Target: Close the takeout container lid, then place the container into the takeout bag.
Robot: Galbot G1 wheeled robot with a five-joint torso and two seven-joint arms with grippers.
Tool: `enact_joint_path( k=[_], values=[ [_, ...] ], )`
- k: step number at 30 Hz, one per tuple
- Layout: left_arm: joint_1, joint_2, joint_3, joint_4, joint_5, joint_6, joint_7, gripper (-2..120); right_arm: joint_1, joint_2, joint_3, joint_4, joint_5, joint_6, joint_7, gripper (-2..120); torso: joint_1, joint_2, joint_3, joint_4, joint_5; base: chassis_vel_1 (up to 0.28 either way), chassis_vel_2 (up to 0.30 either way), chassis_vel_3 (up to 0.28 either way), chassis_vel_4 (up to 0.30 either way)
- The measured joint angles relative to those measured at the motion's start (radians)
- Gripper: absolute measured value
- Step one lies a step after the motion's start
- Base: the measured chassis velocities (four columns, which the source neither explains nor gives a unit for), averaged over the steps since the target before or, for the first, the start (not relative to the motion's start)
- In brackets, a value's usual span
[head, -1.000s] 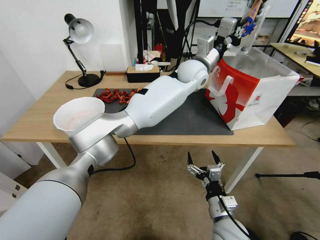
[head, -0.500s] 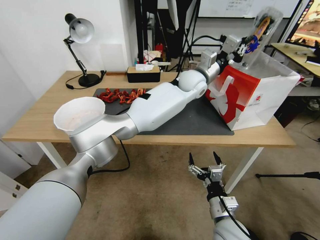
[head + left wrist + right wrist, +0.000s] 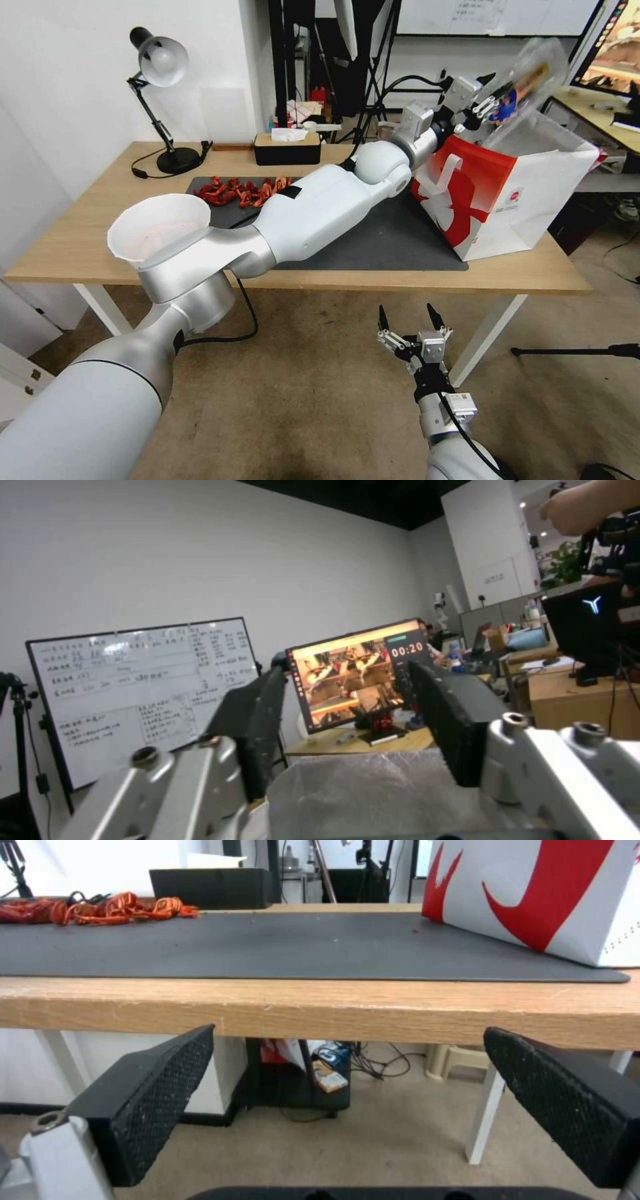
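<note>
Item: container (image 3: 527,83), let go by my left gripper (image 3: 483,107), tilted, long axis slanting up. Bag (image 3: 507,187) mouth directly below the fingers. Right gripper (image 3: 407,319) open, idle below the table (image 3: 80,247).

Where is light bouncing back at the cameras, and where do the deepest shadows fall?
Head view: the clear takeout container, let go above the takeout bag by the left gripper, catches pale reflections. Left wrist view: the whiteboard carries bright glare patches near its top, and the monitor glows. Right wrist view: deep shadow lies under the table.
</note>
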Motion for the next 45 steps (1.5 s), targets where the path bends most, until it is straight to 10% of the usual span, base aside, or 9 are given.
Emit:
enact_joint_path(
  k=[17,34,45],
  values=[
    [0.084,0.044,-0.031,-0.196,-0.006,0.066,-0.105,100,0.004,0.006,-0.009,-0.003,0.001,-0.004,-0.002,100,0.0,0.0,0.0,-0.0006,0.0,0.0,0.0,0.0,0.0],
    [0.419,0.408,-0.171,-0.642,0.04,0.232,-0.24,100,-0.016,0.012,0.007,0.009,-0.003,-0.005,-0.002,100,0.0,0.0,0.0,0.0001,-0.0003,0.0,0.0,0.0,0.0],
    [0.832,0.623,-0.435,-0.932,0.197,0.395,-0.414,100,-0.01,0.013,-0.003,0.015,-0.006,-0.012,-0.002,100,0.0,0.0,0.0,0.0003,-0.0003,0.0,0.0,0.0,0.0]
  ],
)
